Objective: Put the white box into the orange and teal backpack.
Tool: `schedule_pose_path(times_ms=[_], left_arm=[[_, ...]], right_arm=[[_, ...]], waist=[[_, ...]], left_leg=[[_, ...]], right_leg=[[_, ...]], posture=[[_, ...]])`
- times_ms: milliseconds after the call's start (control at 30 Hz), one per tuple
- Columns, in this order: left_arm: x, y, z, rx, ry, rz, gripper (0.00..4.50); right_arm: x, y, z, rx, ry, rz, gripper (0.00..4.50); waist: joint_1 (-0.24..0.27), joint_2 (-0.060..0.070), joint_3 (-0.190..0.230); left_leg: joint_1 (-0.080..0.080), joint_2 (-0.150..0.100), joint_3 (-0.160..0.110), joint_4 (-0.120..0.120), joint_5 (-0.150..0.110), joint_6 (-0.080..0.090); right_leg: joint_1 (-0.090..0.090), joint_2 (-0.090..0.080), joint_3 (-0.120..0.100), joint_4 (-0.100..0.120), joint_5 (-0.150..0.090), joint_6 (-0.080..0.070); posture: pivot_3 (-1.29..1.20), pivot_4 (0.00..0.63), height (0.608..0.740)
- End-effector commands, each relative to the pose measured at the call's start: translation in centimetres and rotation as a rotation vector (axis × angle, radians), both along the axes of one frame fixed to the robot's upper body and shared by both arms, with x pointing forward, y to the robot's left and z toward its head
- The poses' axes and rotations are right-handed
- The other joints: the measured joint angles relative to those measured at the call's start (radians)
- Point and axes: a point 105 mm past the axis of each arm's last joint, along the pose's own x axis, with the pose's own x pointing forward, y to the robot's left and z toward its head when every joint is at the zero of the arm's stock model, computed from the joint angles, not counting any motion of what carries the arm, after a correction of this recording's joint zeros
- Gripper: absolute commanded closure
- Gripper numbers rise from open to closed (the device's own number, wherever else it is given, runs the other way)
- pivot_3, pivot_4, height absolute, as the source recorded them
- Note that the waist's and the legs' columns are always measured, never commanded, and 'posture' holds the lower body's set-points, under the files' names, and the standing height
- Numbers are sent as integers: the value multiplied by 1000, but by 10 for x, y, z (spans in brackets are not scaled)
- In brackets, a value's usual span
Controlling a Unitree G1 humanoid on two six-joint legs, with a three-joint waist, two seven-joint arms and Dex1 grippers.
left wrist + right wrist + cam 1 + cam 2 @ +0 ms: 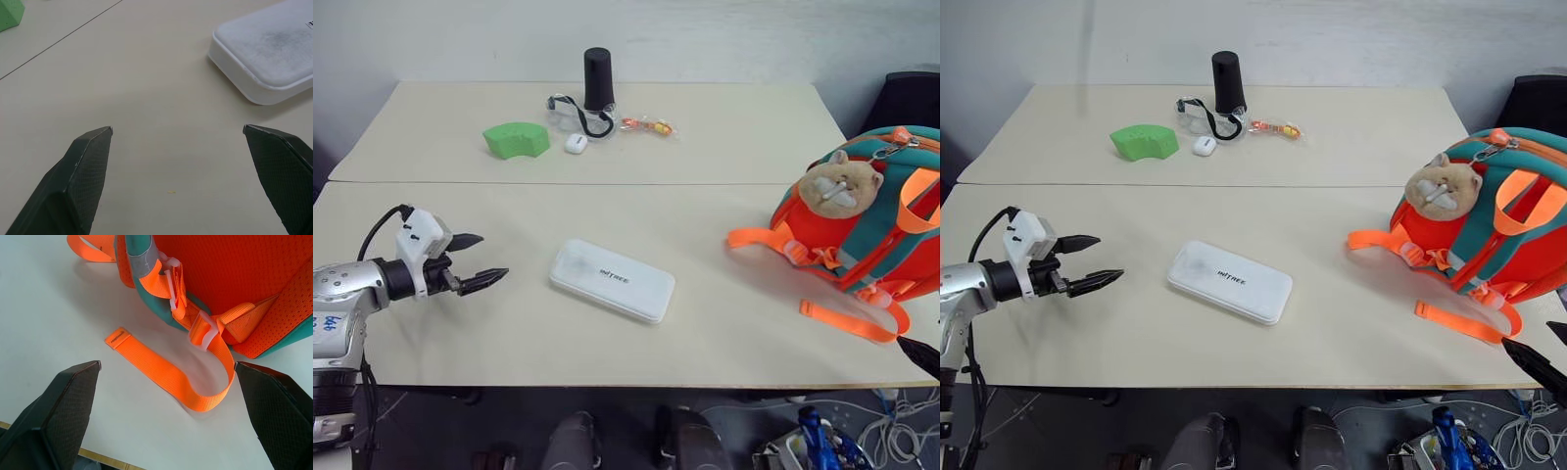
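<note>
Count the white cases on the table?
2: the white box lies on the near table's middle; a tiny white case sits on the far table beside the black bottle.

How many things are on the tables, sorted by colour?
White: 2, the white box and a small white case
Green: 1, a green block
Black: 1, a black cylinder
Orange and teal: 1, the backpack
Clear: 1, goggles
Orange wrapper: 1, a candy packet
Total: 7

Silver arm, black gripper

The left gripper (481, 262) has 2 black pointed fingers (80, 181) with fine cross-hatch texture, a white wrist block, a black cable and a silver forearm.
</note>
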Motion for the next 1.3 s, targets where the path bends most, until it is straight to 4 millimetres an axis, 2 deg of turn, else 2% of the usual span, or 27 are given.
schedule_pose_path(times_ms=[33,433,567,667,767,933,1033,1067,1200,1300], left_arm=[[-1,-4,7,12,-38,-23,6],[3,-3,6,0,-26,12,6],[7,-4,9,0,-35,12,6],[11,-16,10,7,-33,-58,602],[14,-26,5,42,-20,-111,1561],[33,-45,-6,116,-25,-186,3260],[43,-55,-13,162,-29,-228,4236],[45,-57,-15,171,-30,-240,4487],[53,-70,-21,187,-4,-270,4487],[54,-75,-23,187,5,-287,4487]], right_arm=[[1,2,8,-24,-34,2,0],[7,3,5,-47,-25,10,0],[11,15,11,-45,-38,73,0],[18,45,17,-8,-52,199,608],[24,71,13,-8,-34,296,1665],[43,137,-4,-4,-7,521,3482],[54,164,-16,-25,8,609,4500],[57,168,-18,-31,10,623,4500],[72,189,-32,-79,26,693,4500],[88,190,-43,-146,38,657,4500]], waist=[[0,0,0],[4,0,0],[5,0,0],[6,0,0],[6,0,0],[6,0,0],[7,-1,0],[7,-1,0],[6,-1,0],[5,-2,0]], left_leg=[[0,0,0,0,0,0],[0,0,0,0,1,1],[0,0,0,0,2,-1],[0,0,0,0,2,-2],[2,0,0,0,2,-1],[2,-1,1,1,5,-2],[2,-1,2,1,5,-2],[2,-1,2,1,5,-2],[1,-2,4,2,5,-1],[0,-2,5,4,5,0]], right_leg=[[0,0,0,0,0,0],[0,0,0,0,0,0],[0,0,0,0,0,0],[0,0,0,1,0,0],[1,0,0,1,0,0],[2,1,0,2,0,0],[1,1,0,3,0,0],[1,2,-1,3,0,0],[0,3,-4,3,0,1],[0,3,-6,3,1,2]], posture=[[0,150,740],[0,150,740],[0,150,740],[0,150,740],[0,150,740],[0,150,740],[0,150,740],[0,150,740],[0,150,740],[0,150,740]])
